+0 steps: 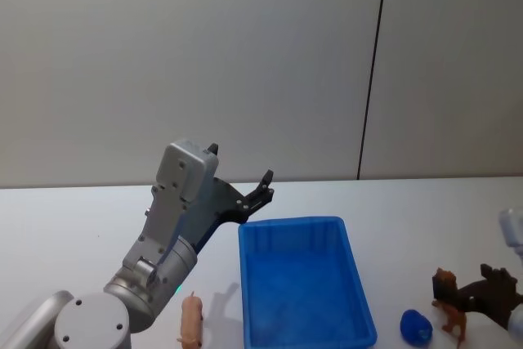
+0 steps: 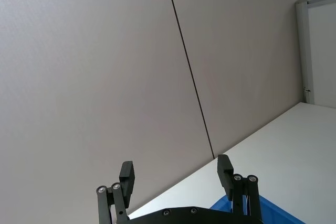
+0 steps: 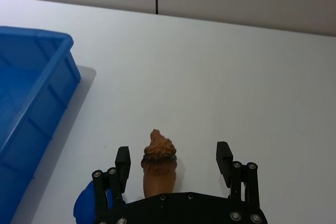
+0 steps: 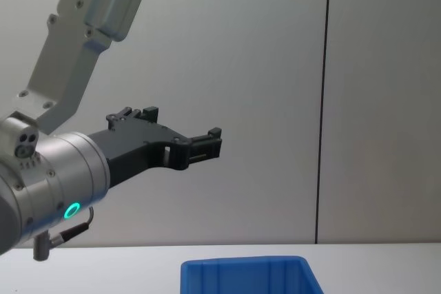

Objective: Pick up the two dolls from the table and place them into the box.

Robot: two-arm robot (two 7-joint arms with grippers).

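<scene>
Doll, pink: long axis parallel to box left wall.

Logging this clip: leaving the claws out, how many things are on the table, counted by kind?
Dolls: 2, the pink doll and the brown doll.
Boxes: 1, the blue box.
Other: 1, the small blue rounded object.
Total: 4.

A small blue rounded object sits low at the head view's right; behind — a grey panelled wall; a dark vertical seam splits it.
</scene>
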